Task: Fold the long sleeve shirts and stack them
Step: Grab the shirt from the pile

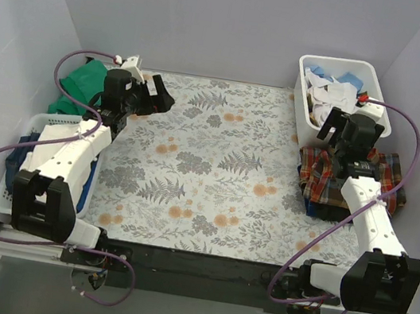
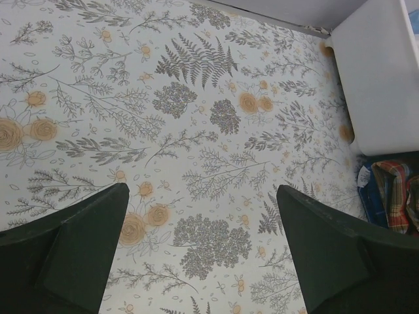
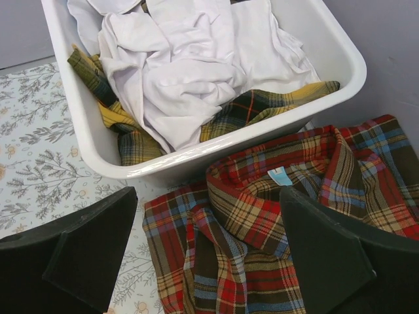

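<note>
With jaws apart, left gripper (image 2: 201,196) hovers over floral cover (image 2: 216,78), right gripper (image 3: 208,196) over red plaid shirt (image 3: 252,203)

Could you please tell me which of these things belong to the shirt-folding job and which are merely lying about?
Job: white shirt; yellow plaid shirt; red plaid shirt; light blue shirt; white tub.
Lying about: green cloth; floral table cover; laundry basket.

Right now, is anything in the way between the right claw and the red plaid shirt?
No, nothing visible. The right claw is open above the red plaid shirt, which lies uncovered beside the white bin.
</note>
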Controlling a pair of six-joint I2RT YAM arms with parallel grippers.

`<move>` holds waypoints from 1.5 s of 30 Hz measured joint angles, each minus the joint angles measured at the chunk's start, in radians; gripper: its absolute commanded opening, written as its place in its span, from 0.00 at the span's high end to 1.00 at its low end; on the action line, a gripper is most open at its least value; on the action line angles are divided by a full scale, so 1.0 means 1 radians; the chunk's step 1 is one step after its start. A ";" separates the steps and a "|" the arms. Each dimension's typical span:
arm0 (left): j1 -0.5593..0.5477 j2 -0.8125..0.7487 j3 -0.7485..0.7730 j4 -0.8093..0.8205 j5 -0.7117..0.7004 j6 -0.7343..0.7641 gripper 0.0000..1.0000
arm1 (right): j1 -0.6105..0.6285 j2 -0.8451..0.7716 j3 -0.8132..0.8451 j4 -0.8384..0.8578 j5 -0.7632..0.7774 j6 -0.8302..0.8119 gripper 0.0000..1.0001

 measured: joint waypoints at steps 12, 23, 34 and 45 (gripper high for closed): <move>0.001 -0.033 -0.008 0.105 0.047 -0.027 0.02 | 0.000 0.003 0.003 0.005 -0.024 -0.039 0.01; 0.001 0.009 0.044 0.078 0.075 -0.028 0.02 | -0.034 0.380 0.618 -0.236 -0.098 0.002 0.18; 0.002 -0.015 0.008 0.026 0.052 -0.010 0.02 | -0.069 0.793 1.001 -0.562 -0.031 0.064 0.27; 0.002 -0.015 -0.023 -0.001 0.045 0.016 0.02 | -0.010 0.748 0.881 -0.583 0.004 0.083 0.30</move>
